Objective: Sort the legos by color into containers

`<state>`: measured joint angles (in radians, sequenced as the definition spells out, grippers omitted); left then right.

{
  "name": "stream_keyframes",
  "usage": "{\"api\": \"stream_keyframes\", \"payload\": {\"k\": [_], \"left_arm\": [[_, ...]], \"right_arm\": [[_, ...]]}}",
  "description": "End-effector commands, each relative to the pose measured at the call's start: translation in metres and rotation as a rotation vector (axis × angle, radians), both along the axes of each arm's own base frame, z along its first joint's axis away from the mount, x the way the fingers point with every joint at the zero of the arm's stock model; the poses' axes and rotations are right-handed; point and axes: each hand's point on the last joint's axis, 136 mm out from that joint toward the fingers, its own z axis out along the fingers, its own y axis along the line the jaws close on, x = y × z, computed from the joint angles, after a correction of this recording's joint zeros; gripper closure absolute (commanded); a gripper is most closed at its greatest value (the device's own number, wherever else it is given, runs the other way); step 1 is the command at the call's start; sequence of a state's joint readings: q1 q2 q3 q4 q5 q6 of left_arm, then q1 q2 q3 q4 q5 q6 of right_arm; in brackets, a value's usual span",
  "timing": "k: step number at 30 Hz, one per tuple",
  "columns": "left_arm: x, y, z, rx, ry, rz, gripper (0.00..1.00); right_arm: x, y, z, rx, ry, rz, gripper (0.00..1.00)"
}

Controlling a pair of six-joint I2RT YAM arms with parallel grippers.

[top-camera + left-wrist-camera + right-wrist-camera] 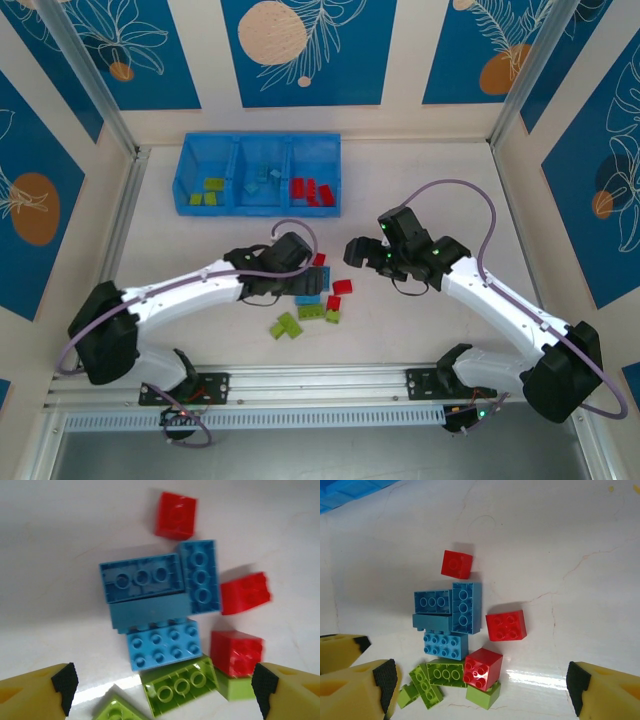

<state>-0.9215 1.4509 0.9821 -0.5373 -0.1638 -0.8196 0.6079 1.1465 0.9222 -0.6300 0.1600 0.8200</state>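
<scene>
the loose legos (445,646) lie in a tight heap on the white counter (560,540), between the two arms and well apart from the containers (258,208), whose compartments hold lime, blue and red bricks from left to right. from above, the left wrist covers part of the heap. the left jaws stand wide over it, with lime bricks (177,685) cut off at the bottom edge and one red brick (245,592) blurred. the right jaws gape wide too, holding nothing.
</scene>
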Motion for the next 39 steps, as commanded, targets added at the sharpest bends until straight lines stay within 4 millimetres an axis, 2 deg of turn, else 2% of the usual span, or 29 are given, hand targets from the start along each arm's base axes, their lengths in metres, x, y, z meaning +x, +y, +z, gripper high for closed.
{"api": "stream_keyframes", "payload": {"k": [1,11,15,18,24,28,31,34,37,39], "left_arm": [[0.01,0.005,-0.014,0.047,-0.011,0.104,0.09],[0.024,-0.013,-0.052,0.114,0.03,0.044,0.1],[0.028,-0.016,-0.059,0.124,0.031,0.034,0.16],[0.029,-0.012,-0.065,0.147,0.029,0.041,0.22],[0.028,-0.003,-0.074,0.17,0.046,0.049,0.27],[0.025,0.002,-0.074,0.166,0.046,0.056,0.39],[0.023,0.005,-0.066,0.144,0.038,0.059,0.42],[0.021,0.008,-0.039,0.102,0.0,0.059,0.44],[0.027,0.02,0.005,0.078,-0.098,0.076,0.44],[0.041,0.036,0.037,0.077,-0.182,0.111,0.45]], "right_arm": [[-0.005,-0.006,-0.004,-0.005,0.022,-0.018,0.1],[-0.005,-0.01,0.0,-0.017,0.017,-0.021,0.1],[-0.005,-0.012,0.001,-0.022,0.015,-0.028,0.1],[-0.005,-0.011,0.001,-0.022,0.017,-0.026,0.1],[-0.005,-0.009,0.001,-0.01,0.019,-0.025,0.1],[-0.005,-0.008,0.001,-0.005,0.021,-0.025,0.1],[-0.006,-0.006,0.003,0.004,0.025,-0.017,0.1],[-0.009,0.003,0.008,0.032,0.014,0.035,0.1],[-0.015,0.017,0.016,0.067,-0.01,0.104,0.1],[-0.017,0.021,0.021,0.079,-0.021,0.12,0.1]]}}
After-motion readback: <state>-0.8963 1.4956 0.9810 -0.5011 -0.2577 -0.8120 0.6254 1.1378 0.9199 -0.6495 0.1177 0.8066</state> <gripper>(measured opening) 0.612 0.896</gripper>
